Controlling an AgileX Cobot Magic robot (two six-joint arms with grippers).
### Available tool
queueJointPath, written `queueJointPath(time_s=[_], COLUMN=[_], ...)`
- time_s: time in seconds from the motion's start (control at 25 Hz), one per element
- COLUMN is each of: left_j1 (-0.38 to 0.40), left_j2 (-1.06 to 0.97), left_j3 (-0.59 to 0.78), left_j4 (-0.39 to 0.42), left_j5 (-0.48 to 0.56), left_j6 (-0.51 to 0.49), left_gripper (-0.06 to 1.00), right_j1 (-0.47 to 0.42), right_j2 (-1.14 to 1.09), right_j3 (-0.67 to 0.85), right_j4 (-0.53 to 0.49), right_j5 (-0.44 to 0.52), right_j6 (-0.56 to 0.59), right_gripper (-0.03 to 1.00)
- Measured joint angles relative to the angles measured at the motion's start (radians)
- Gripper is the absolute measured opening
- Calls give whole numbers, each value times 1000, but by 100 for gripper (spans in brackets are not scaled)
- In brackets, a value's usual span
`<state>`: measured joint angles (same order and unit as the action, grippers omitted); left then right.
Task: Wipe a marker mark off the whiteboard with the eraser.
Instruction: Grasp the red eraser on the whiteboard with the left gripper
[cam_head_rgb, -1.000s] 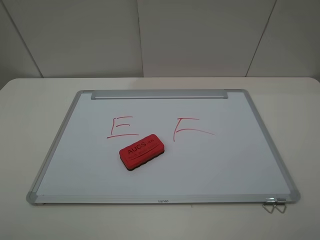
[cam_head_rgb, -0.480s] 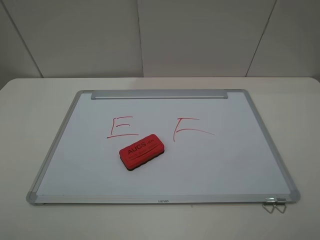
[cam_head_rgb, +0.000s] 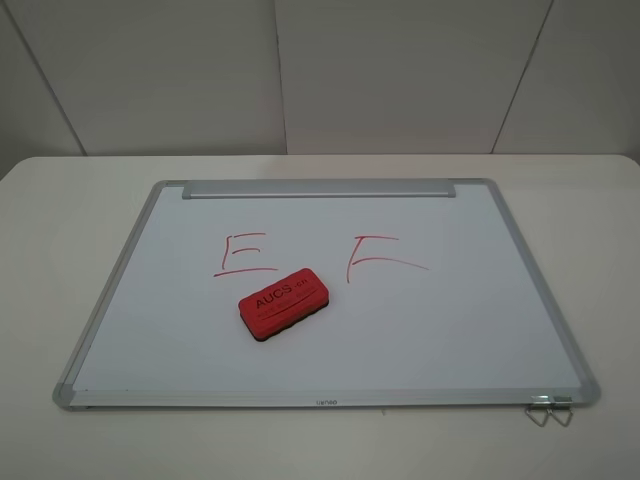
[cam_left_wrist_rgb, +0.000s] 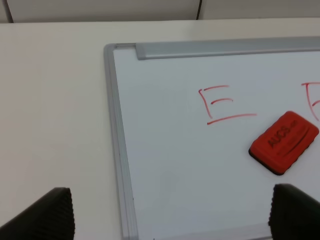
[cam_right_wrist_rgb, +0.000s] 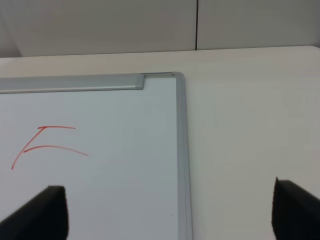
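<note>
"AUCS" on the eraser

1. Our high exterior camera looks down and forward from the near long edge, taking in the whole large white whiteboard with its silver aluminium frame.
2. Our left wrist camera sits lower and nearer, facing the board's far left corner and the thin red hand-drawn "E".
3. Our right wrist camera, equally near, faces the far right corner.
4. All three views share the silver tray strip.
</note>
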<state>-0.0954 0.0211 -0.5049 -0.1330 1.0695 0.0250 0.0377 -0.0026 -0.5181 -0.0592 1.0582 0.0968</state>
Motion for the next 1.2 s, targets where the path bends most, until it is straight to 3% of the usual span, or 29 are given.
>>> queueJointPath(time_s=[0.16,0.32,0.44,0.8,1.2], left_j1=[0,-1,-10,-320,-505], left_j2=[214,533,790,1451,1896], left_j3=[-13,-84,-161,-480,-854], left_j4=[-40,-134,-155,-77,-36], left_j5=[-9,-83,-128,-173,-147], left_j6=[78,222,300,324,351], left_gripper=[77,77,77,77,77], right_j1=[0,0,0,0,0], right_j2=[0,0,0,0,0], right_j3=[0,0,0,0,0], right_j4=[0,0,0,0,0], right_j5=[0,0,0,-1,-1], right_j6=[0,0,0,0,0], right_gripper=[72,72,72,72,72])
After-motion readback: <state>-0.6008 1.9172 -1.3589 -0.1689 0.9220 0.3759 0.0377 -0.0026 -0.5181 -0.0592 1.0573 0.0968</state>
